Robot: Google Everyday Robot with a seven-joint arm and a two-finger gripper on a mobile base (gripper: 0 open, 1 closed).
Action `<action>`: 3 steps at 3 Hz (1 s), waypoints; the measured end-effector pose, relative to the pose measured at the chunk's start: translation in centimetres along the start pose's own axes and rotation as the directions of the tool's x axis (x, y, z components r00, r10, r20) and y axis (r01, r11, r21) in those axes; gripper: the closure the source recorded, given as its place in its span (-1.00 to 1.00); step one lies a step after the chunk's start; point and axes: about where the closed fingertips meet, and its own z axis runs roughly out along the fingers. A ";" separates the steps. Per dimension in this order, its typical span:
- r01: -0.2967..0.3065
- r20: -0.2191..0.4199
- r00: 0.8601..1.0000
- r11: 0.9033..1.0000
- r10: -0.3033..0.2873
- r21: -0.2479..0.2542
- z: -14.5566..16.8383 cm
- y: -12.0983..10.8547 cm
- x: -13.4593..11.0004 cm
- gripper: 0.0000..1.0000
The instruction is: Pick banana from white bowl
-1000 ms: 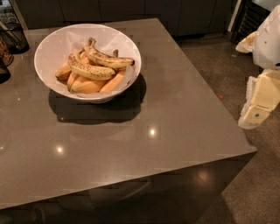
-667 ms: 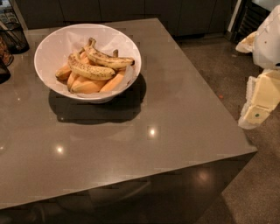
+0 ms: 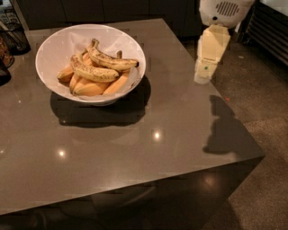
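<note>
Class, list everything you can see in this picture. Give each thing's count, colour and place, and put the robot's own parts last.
table: one, grey-brown, fills most of the view
white bowl: one, white, far left part of the table
slim speckled banana: one, yellow with brown speckles, on top of the pile in the bowl
freckled banana: one, yellow, densely spotted, just in front of it
smooth bananas: several, orange-yellow, beneath those two
dark items: count unclear, black, far left edge
cabinets: dark, behind the table
floor: brown, to the right
arm: one, white, upper right
gripper: one, cream, over the table's right edge, well apart from the bowl
</note>
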 end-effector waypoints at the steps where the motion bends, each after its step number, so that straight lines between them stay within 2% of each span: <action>1: 0.002 0.024 1.000 1.000 -0.003 0.025 0.1 -0.5 -0.9 -1.00; 3: -0.030 0.097 0.995 0.999 0.031 -0.013 0.4 -0.6 -8.5 -1.00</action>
